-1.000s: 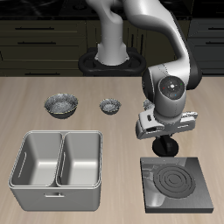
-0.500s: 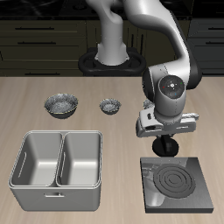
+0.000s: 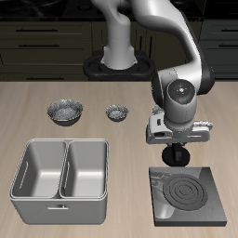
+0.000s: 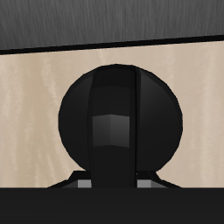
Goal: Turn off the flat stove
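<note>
Wrist view puts the black knob (image 4: 121, 129) dead centre under your gripper (image 4: 114, 131), with its raised bar running along the line of sight between the jaws. That knob sits at the far edge of the flat stove (image 3: 189, 193), near the table's front edge, its coil rings dark. From outside, the gripper (image 3: 174, 154) sits straight down on the knob (image 3: 175, 156), so only a twist remains. Whether the fingers are clamped on it, you cannot tell.
</note>
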Robot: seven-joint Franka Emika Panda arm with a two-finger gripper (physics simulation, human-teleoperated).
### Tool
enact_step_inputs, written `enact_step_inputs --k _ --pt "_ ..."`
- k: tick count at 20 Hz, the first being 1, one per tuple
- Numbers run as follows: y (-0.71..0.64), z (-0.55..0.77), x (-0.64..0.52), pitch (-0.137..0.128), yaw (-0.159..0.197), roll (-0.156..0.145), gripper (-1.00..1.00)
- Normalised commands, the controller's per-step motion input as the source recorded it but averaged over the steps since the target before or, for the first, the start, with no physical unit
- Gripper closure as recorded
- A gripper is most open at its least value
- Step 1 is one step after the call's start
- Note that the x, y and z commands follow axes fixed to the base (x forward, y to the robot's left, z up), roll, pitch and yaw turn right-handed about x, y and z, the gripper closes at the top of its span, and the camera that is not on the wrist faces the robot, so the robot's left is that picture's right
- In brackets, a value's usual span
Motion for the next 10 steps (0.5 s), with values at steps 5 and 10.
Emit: enact_step_inputs --k 5,10 --pt "0.12 0.06 -0.02 -0.019 -0.086 0.03 1.0" --pt "0.16 0.01 0.01 0.018 -0.155 0.058 1.0"
